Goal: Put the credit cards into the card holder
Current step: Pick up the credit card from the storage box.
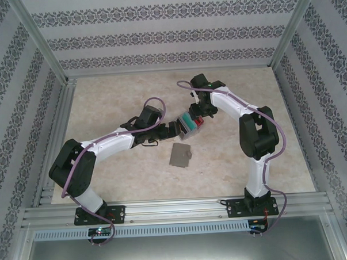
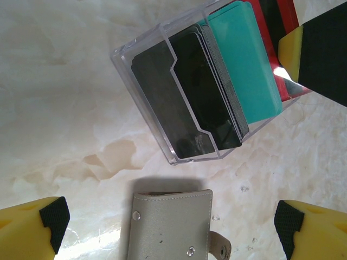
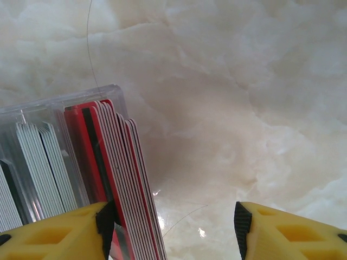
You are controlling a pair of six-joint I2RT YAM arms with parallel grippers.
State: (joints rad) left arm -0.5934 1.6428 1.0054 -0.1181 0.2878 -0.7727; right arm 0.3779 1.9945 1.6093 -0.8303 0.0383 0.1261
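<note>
Fig.: pick-up step. R end effector (image 3: 173, 227) released, jaws astride the outer red cards (image 3: 116, 162) in clear box (image 2: 122, 54), one pad (image 3: 105, 222) touching them. L end effector (image 2: 171, 219) released, hovering over shut card holder (image 1: 179, 155) on surface (image 3: 244, 108). Next: R must clench on one card and lift; holder needs opening.

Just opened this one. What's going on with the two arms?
Both arms meet over a clear box of credit cards standing on edge: black, teal and red cards. The right gripper is open, with one finger against the red stack, and grips nothing yet. The left gripper hangs wide open above the card holder, which lies shut on the table beside the box. No card is out yet.
</note>
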